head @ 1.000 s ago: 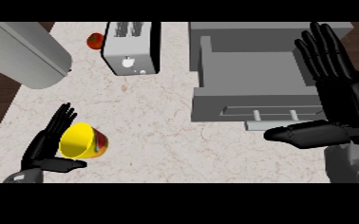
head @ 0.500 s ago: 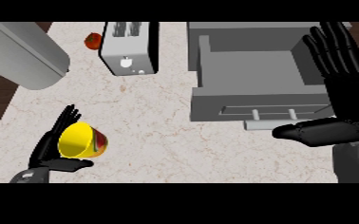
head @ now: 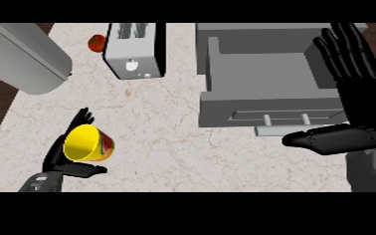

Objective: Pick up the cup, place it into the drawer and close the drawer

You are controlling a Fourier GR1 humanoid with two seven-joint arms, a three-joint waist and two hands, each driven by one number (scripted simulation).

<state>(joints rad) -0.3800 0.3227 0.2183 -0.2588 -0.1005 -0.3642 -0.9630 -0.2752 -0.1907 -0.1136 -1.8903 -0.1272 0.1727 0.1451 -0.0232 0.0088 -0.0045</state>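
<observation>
Counter (head: 169, 144), pale marble, seen from steeply above.

Cup (head: 86, 143): yellow, with red and green on its side, standing upright, mouth up. Sits at 8 o'clock of the view, well apart from the drawer. Left hand (head: 64, 158) is open around it, not yet closed: fingers rise behind the cup's far side, thumb lies just under it at 6 o'clock. The cup rests on the counter.

Drawer (head: 264, 82): grey, pulled open, at 2 o'clock of the view; its front panel with the handle faces 6 o'clock. Inside shows bare.

Right hand (head: 351, 84): released, fingers straight and pointing to 12 o'clock along the drawer's right edge, thumb stretched toward 9 o'clock just below the drawer front. Holds nothing.

Toaster (head: 135, 50) at 11 o'clock; a small red fruit (head: 97, 43) just to its left. A grey cylinder (head: 29, 57) at 10 o'clock.
</observation>
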